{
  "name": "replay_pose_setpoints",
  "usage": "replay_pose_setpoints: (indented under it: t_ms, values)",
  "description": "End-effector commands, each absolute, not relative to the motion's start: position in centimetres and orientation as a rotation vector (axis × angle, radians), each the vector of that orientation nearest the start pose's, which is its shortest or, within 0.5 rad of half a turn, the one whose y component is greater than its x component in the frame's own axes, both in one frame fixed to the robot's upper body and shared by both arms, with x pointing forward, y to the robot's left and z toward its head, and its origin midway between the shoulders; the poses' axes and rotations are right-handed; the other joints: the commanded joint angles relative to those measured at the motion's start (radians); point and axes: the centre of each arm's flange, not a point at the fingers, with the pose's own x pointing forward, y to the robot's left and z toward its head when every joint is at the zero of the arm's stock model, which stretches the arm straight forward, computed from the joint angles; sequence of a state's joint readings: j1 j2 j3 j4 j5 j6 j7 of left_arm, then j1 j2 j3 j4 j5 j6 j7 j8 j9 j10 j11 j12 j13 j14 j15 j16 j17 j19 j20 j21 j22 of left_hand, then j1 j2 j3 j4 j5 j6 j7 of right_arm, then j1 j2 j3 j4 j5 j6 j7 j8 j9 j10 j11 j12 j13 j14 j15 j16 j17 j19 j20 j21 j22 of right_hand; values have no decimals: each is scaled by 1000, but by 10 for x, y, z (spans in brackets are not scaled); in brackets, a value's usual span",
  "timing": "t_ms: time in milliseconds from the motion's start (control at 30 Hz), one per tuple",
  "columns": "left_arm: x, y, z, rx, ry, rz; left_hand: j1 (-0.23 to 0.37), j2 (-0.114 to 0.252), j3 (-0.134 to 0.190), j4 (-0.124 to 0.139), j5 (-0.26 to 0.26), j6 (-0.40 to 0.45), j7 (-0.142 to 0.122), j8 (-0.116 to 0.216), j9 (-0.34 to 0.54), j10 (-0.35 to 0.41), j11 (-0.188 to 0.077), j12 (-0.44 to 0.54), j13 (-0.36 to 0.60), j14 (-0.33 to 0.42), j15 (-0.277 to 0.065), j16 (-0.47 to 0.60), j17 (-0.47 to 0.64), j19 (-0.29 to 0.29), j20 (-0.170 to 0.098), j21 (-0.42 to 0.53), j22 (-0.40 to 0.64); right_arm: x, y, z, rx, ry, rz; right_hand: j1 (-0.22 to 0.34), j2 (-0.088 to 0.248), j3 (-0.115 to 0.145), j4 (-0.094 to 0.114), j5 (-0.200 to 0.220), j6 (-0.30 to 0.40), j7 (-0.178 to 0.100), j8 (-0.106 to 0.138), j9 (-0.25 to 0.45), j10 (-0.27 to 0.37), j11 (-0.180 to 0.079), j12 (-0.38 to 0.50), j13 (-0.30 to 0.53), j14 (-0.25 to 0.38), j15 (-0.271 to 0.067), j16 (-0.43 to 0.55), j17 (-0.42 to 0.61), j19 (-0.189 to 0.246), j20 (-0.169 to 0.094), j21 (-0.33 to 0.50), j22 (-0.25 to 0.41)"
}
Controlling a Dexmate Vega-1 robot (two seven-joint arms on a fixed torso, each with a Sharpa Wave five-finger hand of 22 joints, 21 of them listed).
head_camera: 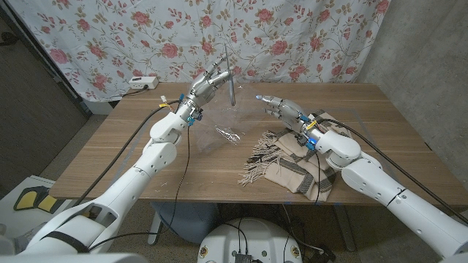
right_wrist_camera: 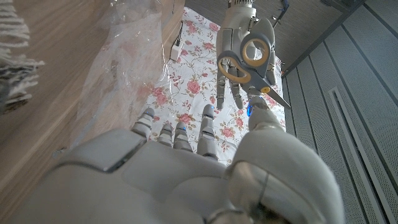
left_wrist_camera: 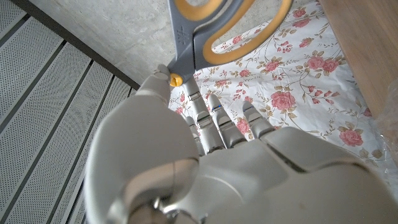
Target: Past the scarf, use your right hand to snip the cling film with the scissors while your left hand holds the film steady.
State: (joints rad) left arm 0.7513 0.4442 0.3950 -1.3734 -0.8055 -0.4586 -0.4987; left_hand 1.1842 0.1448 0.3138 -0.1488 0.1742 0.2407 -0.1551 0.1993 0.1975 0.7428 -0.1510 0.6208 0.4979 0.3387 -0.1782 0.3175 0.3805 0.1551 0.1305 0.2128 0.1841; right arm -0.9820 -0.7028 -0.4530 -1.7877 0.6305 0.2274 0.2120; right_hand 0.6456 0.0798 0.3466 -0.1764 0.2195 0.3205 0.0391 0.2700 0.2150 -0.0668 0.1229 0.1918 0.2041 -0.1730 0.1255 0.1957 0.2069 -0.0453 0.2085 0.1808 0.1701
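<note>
Left hand [head_camera: 207, 85] raised above the table's [head_camera: 131, 150] far side, left of centre, gripping the scissors [head_camera: 229, 77] — blades pointing up, clear of the tabletop. Right hand [head_camera: 281, 107] opposite, to the right, also raised, fingers toward the scissors but apart from them. Cling film [head_camera: 228, 134] on the table between both arms, nearer than the two hands. Scarf [head_camera: 292, 162] on the table right of the film — under the right forearm. Power strip [head_camera: 142, 83] behind the far left corner.

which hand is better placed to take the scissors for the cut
Right. The left hand holds the scissors raised; the right hand is open, empty, its fingers reaching toward them.
</note>
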Motion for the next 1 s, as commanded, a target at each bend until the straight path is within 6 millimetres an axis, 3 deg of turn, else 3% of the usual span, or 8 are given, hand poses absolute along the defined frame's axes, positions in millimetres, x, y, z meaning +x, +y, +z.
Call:
replay_pose_setpoints:
  t_ms: [33,233,1000]
  values:
    - [595,203,62,-38,-949,-724,-3,15,-1,4,5,0,6,-1,2,68,-73,4,5,-20,-18,-7,1,-1,3,-2,4,546,-181,-13,-165,-676,723,26,3,11,-2,5,2,-18,-1,4,-24,8,-2,3,-75,-2,-1,3,-14,2,0,1]
    - [593,200,63,-32,-962,-725,-3,18,1,5,6,-2,9,-2,3,64,-73,4,7,-22,-15,-9,1,-2,6,-2,4,546,-183,-13,-141,-673,741,36,1,15,-1,7,11,-21,2,6,-36,17,-3,2,-83,-1,-2,3,-23,3,-1,1]
    - [583,184,64,-1,-998,-734,-1,16,0,4,7,9,13,2,3,62,-74,5,10,-17,-20,-9,3,0,3,0,4,550,-188,-6,-178,-698,754,53,-6,20,4,7,-8,-23,-10,8,-56,8,1,1,-94,-4,1,3,-24,-5,5,1]
